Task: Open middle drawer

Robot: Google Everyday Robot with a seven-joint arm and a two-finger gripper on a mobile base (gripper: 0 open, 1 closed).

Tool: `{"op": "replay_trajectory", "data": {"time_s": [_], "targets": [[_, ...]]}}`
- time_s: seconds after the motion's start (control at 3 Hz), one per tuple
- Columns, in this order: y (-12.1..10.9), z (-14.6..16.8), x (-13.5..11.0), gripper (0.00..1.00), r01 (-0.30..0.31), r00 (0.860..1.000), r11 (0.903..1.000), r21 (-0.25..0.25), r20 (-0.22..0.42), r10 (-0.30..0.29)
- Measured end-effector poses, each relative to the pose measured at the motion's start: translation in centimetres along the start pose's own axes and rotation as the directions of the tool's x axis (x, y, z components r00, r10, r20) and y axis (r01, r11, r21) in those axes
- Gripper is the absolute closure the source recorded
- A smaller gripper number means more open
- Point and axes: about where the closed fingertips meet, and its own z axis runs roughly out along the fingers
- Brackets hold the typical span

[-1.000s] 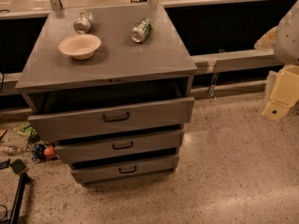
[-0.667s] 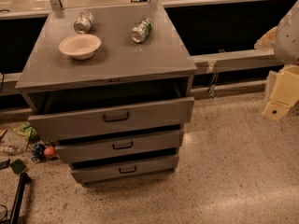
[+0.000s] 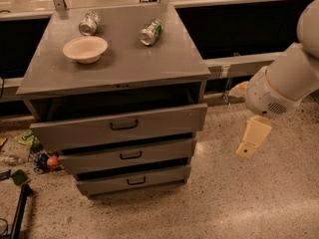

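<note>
The grey cabinet (image 3: pixel 119 68) has three drawers stacked in its front. The middle drawer (image 3: pixel 159 152) is the second one, wide and shallow, with a small black bar handle (image 3: pixel 130 155). A dark gap shows above its front. The taller top drawer (image 3: pixel 164 123) stands out a little further from the cabinet, and the lowest drawer (image 3: pixel 159 176) sits below. My gripper (image 3: pixel 250 137) hangs on the white arm (image 3: pixel 284 83) to the right of the cabinet, about level with the top and middle drawers, apart from them and holding nothing.
On the cabinet top lie a cream bowl (image 3: pixel 85 49) and two cans, one silver (image 3: pixel 89 23) and one green (image 3: pixel 151 32). Small clutter (image 3: pixel 40 158) lies on the speckled floor at the cabinet's left. A low dark ledge (image 3: pixel 234 63) runs behind.
My arm and gripper have moved left and down, closer to the cabinet's right side. The drawers and the things on top have not moved.
</note>
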Motion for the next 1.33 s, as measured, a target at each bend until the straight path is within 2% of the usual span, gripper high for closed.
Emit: {"op": "replay_trajectory", "data": {"time_s": [0.33,0.67,1.0,1.33], "targets": [[0.0,10.1,-0.1,0.00,0.086,0.993,0.9931,-0.080,0.092,-0.078],[-1.3,17.8,-0.2,0.00,0.142,0.983,0.9863,-0.083,0.129,-0.131],[-1.3,17.8,-0.2,0.00,0.142,0.983,0.9863,-0.083,0.129,-0.131],[-2.0,24.0,-0.9,0.00,0.198,0.965,0.9715,-0.130,0.199,-0.170]]}}
